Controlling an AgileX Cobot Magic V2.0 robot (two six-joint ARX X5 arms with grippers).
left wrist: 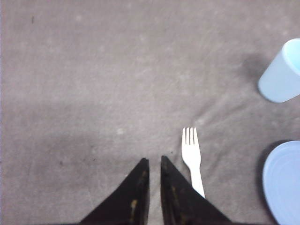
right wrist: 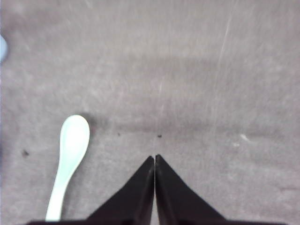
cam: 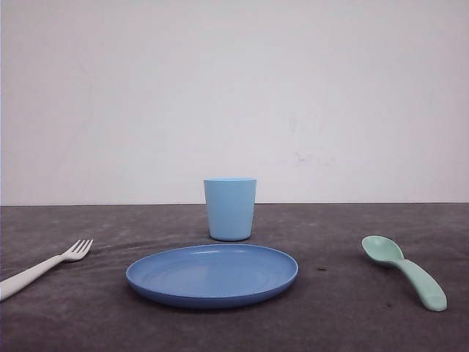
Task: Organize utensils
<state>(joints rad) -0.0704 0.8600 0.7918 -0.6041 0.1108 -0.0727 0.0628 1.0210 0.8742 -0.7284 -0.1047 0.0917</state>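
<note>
Left gripper (left wrist: 152, 161): my fingers stand a narrow slit apart, almost together, holding nothing and touching nothing. They hang above bare cloth, with the fork just beside them on the plate side.

Right gripper (right wrist: 155, 158): my fingers are pressed together tip to tip, empty, over bare cloth. The spoon lies near them on the plate side, apart from them.

Items, left to right in the front view:

Fork (cam: 45, 265) (left wrist: 192, 158): one, white, four tines. It lies flat at the near left of the table, tines pointing toward the plate and away, handle running off the left edge of the view. It is apart from the plate.

Plate (cam: 212, 275) (left wrist: 282, 180): one, blue, round, shallow, nothing on it. It sits at the near centre.

Cup (cam: 230, 209) (left wrist: 282, 72): one, light blue, upright, just behind the plate at the centre.

Spoon (cam: 407, 270) (right wrist: 69, 157): one, mint green, thick handle. It lies bowl up at the near right, bowl toward the plate, handle toward the near right, well apart from the plate.

Table (cam: 344, 323): dark grey cloth cover, slightly creased, with a few small specks.

Markings: no writing legible on any item.
</note>
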